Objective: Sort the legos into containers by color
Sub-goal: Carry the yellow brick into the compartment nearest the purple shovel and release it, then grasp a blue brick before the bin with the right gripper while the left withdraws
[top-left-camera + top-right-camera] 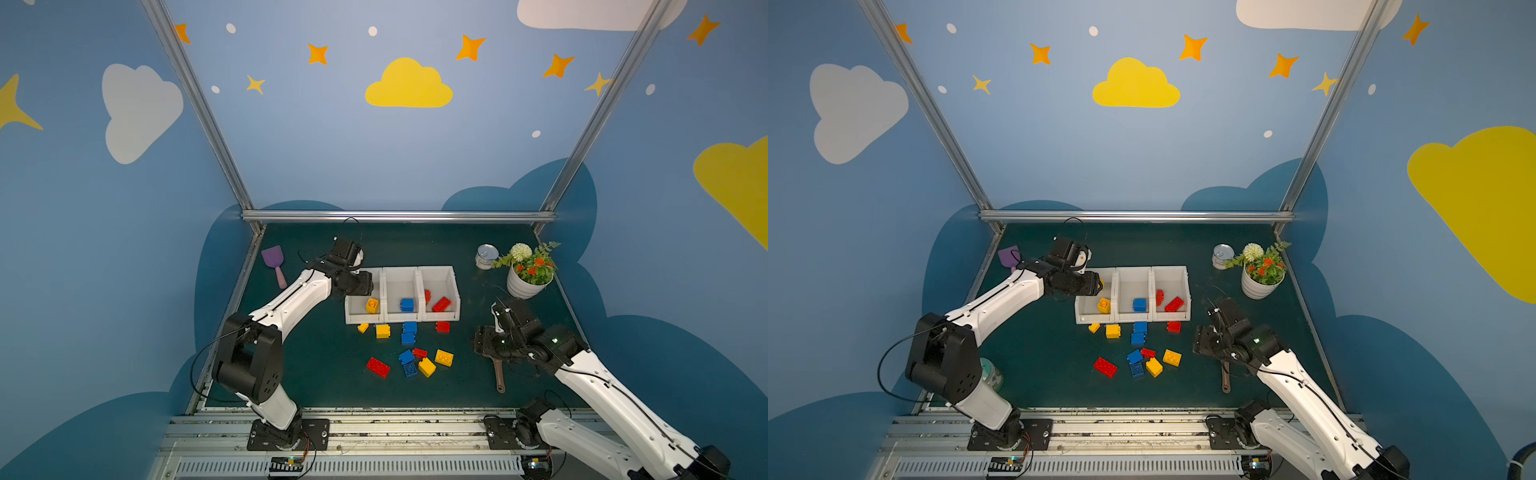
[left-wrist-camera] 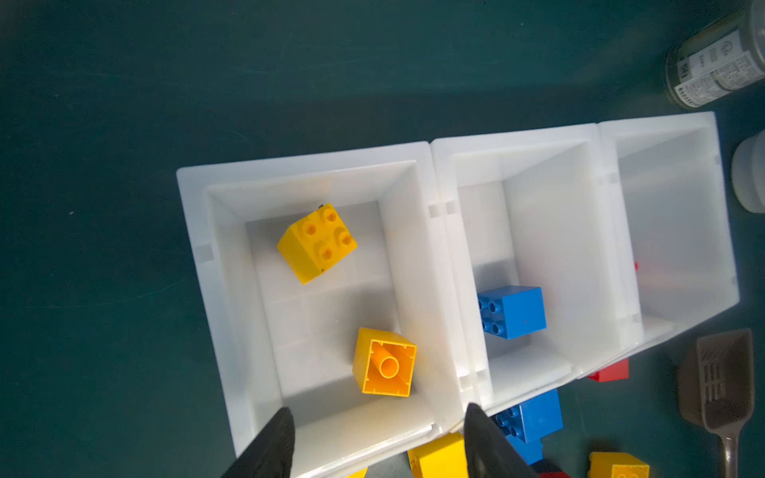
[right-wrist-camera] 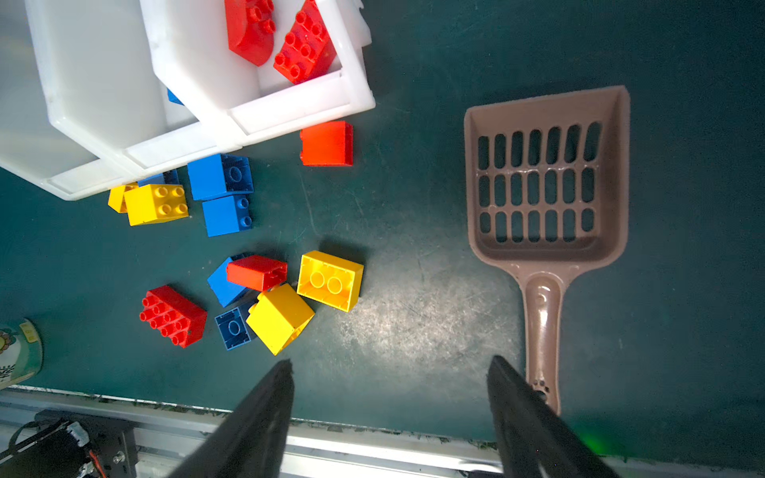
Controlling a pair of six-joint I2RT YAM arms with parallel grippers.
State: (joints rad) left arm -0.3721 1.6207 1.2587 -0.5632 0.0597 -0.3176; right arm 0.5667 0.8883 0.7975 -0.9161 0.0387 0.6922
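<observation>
Presently, left hand [image 2: 377, 409]: hovering over the near end of the left bin [image 2: 298, 165], spread apart, gripping nothing; by the look of it, at the drop step for a yellow piece.
Left bin contents: tilted yellow brick [image 2: 316, 242] toward the far end, studs showing; upturned yellow brick [image 2: 385, 362] close under the hand, hollow side up. Cannot tell whether the tilted one is resting or dropping.
Middle bin [image 2: 513, 138]: keeping one blue brick [image 2: 511, 312] at its near end.
Right bin [image 3: 298, 109]: keeping two red bricks [image 3: 306, 45], so one colour per bin.
Right hand [image 3: 391, 360]: hanging over bare tabletop [image 3: 414, 298] at right, spread apart, empty. Probably held clear of the left arm's reach, yet within range of the loose legos.
Loose row [image 1: 382, 331]: lying just near of the bins, yellow, blue, red, each roughly before its matching bin.
Loose cluster [image 1: 427, 367]: bunched nearer, mixed colours touching, likely awkward to pinch singly.
Brown scoop [image 3: 546, 182]: lying right of the cluster, beside the right hand; no part of the sort.
</observation>
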